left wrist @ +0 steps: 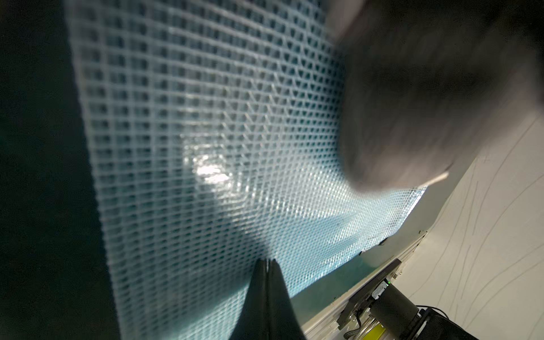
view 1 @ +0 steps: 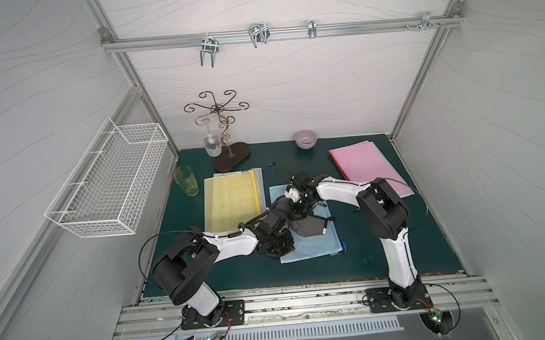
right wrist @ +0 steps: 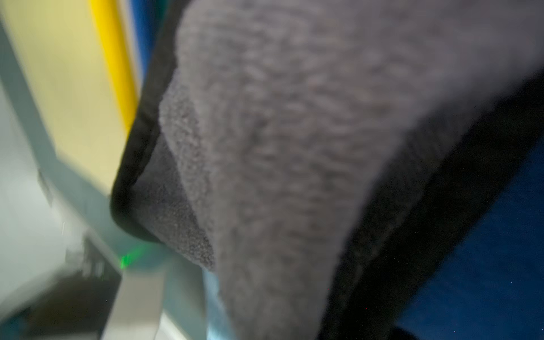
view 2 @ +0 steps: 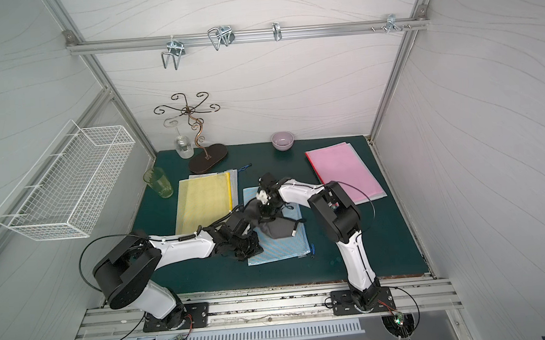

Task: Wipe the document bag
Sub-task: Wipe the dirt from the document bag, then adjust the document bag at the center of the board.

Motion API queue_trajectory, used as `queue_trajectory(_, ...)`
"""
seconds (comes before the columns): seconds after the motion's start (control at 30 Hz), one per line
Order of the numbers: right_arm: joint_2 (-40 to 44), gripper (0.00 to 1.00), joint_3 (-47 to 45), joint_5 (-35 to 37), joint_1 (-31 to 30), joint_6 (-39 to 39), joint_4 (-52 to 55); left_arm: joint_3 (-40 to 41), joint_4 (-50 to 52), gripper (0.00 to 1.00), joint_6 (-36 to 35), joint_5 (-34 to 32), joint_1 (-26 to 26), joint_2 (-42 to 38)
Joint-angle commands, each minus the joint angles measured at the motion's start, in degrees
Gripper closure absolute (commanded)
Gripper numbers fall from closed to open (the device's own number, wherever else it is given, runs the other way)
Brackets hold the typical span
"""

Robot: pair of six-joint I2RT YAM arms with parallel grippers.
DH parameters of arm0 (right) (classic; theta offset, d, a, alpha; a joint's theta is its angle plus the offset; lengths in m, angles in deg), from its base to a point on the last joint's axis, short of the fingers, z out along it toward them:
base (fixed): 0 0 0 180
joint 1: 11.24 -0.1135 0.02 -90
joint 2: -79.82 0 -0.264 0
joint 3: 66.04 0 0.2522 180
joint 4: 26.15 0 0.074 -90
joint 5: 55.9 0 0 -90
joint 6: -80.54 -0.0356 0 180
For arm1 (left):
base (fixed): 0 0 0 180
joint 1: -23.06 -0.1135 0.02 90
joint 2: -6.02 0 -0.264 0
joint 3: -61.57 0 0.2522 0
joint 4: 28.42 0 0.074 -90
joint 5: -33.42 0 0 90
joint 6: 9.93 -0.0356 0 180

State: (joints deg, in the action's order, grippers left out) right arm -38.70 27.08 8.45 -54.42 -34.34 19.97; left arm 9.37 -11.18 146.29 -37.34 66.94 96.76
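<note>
Surface: the dark green surface (view 1: 364,241) sits inside a white-walled booth, and both arms reach in from its near edge.
Task item: the blue mesh document bag (view 1: 316,246) lies flat at the middle of the surface, with a blue pull cord at its near right corner. Its grid fills the left wrist view (left wrist: 206,132).
Cloth: the grey fleece cloth with a black hem (view 1: 308,225) is bunched on the middle of the bag, and its upper part rises to the right claw. It fills the right wrist view (right wrist: 294,147).
Right claw: the right claw (view 1: 294,202) hangs over the far left part of the bag, clamped tight on the cloth. The fabric hides its tips.
Left claw: the left claw (left wrist: 267,265) has its two black fingers pressed together with nothing between them, low over the near left part of the bag. Whether the tips touch the mesh cannot be told.
Left of bag: a yellow mesh document bag (view 1: 231,203) lies flat just beside it, and a green glass tumbler (view 1: 186,181) stands further left.
Far side: a brown scrolled metal stand (view 1: 231,157) carries a clear wine glass (view 1: 212,145) hung upside down, and a lilac bowl (view 1: 305,139) stands to its right.
Far right: a stack of pink folders (view 1: 369,167) lies well apart from the bag.
Left wall: a white wire basket (view 1: 107,179) hangs there.
</note>
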Motion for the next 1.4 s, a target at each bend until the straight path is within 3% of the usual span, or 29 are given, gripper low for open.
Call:
queue_trajectory(0.0, 3.5, 1.0, -8.7, -1.8, 2.4, -0.1, 5.1, 1.6, 5.0, 1.0, 0.1, -3.6, -0.5, -0.5)
queue_trajectory(0.17, 16.3, 1.0, -21.3, 4.8, 8.5, -6.7, 9.4, 1.7, 6.2, 1.0, -0.4, -5.1, -0.6, -2.3)
queue_trajectory(0.33, 32.3, 1.0, -28.1, 18.3, 15.5, -11.4, 12.1, 0.2, 8.3, 1.0, -3.1, -6.7, -0.5, -3.3)
queue_trajectory(0.5, 37.9, 1.0, -28.6, 24.4, 20.8, -11.6, 13.5, -4.8, 15.6, 1.0, -8.6, -10.7, 0.7, -5.6)
queue_trajectory(0.67, 39.0, 1.0, -32.0, 26.3, 25.4, -11.9, 12.4, -14.5, 22.6, 1.0, -14.5, -15.3, 6.2, -4.9)
queue_trajectory(0.73, 39.7, 1.0, -33.8, 26.6, 28.0, -12.1, 11.6, -18.3, 23.3, 0.91, -16.7, -16.2, 8.6, -3.0)
queue_trajectory(0.87, 41.8, 1.0, -37.3, 24.1, 32.5, -11.9, 9.8, -28.9, 27.1, 0.57, -21.8, -15.8, 13.1, 5.0)
queue_trajectory(1.17, 45.2, 1.0, -40.6, 22.4, 37.0, -10.4, 7.8, -47.9, 33.3, 0.4, -25.5, -11.3, 17.3, 22.1)
queue_trajectory(1.37, 48.4, 1.0, -42.3, 19.1, 39.7, -9.9, 6.6, -56.7, 38.5, 0.33, -25.8, -13.6, 17.5, 30.4)
